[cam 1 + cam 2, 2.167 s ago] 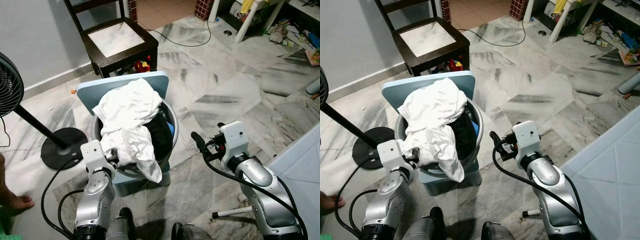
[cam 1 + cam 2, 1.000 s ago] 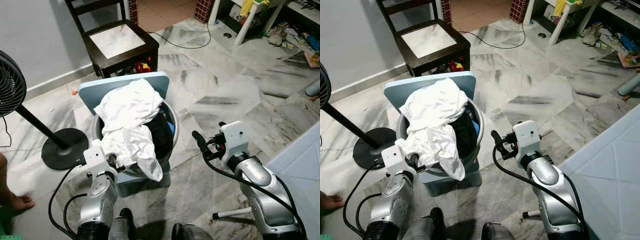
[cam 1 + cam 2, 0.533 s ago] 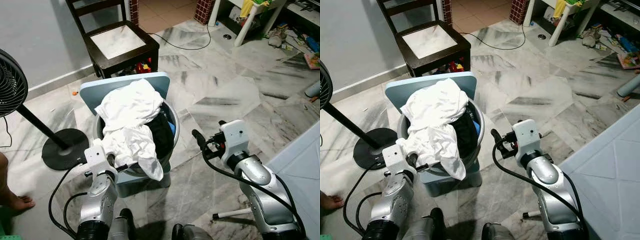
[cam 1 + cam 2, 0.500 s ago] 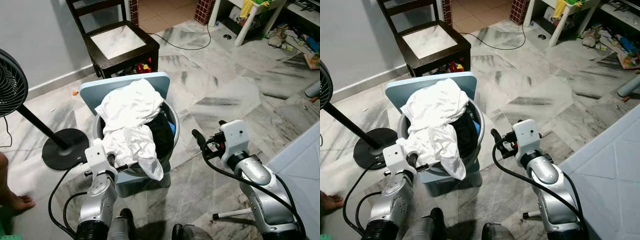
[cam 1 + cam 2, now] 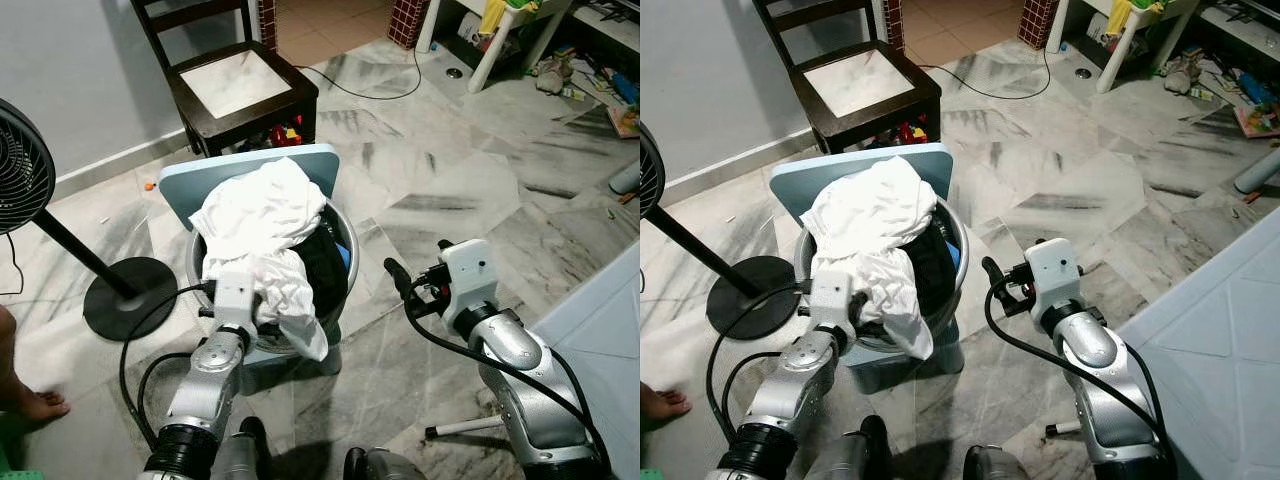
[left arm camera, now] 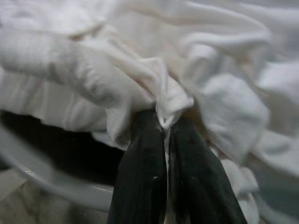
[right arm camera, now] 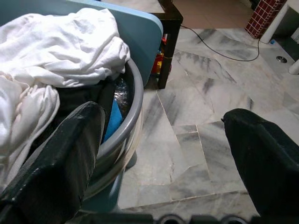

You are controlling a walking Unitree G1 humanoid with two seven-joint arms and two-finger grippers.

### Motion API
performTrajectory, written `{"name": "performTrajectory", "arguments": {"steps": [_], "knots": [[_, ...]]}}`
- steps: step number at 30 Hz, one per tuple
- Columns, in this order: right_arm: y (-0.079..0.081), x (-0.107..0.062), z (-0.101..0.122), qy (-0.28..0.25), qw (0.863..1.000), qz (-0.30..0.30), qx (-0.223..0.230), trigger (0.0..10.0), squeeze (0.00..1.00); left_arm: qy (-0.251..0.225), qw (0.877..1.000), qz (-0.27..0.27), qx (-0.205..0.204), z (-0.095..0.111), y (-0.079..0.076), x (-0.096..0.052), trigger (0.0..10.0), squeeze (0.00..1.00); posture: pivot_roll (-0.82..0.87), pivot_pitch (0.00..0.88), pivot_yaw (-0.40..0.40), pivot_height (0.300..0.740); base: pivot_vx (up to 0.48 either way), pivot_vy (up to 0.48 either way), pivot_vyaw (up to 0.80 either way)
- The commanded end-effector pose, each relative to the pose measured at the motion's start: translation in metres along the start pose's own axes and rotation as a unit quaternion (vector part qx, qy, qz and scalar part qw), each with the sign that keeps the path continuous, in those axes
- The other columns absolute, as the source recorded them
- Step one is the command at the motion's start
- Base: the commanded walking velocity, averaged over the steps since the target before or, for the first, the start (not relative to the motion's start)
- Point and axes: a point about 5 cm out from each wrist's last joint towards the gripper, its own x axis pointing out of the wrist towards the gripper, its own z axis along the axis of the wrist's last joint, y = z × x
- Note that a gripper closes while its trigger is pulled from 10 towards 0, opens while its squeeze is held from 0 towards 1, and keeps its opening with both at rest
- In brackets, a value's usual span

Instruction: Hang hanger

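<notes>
Now on white cloth [image 6: 140, 79]: left fingers [image 6: 140, 172].

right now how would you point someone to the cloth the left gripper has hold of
Find the grey laundry basket on the light blue stool, before the dark wooden chair. The white garment heaps over its rim, where the left gripper pinches it; beneath lies dark clothing.

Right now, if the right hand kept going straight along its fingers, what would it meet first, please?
Probably the bare marble floor just beside the grey basket; the open right hand frames floor and the basket's edge ahead, though depth is unclear.
</notes>
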Motion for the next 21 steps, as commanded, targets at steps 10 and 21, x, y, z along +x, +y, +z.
{"name": "performTrajectory", "arguments": {"steps": [10,21], "knots": [[-0.003,-0.001,-0.005,0.008,1.0,-0.007,0.0,10.0,0.0,0.013,0.998,0.04,0.045,-0.014,0.004,-0.023,10.0,1.0,-0.06,0.241,-0.047,0.74,0.0,0.0,0.0],[0.0,0.002,-0.005,0.007,1.0,0.0,0.003,10.0,0.0,-0.01,0.985,0.159,-0.061,-0.011,0.004,-0.047,10.0,1.0,-0.05,0.242,-0.057,0.74,0.0,0.0,0.0]]}}
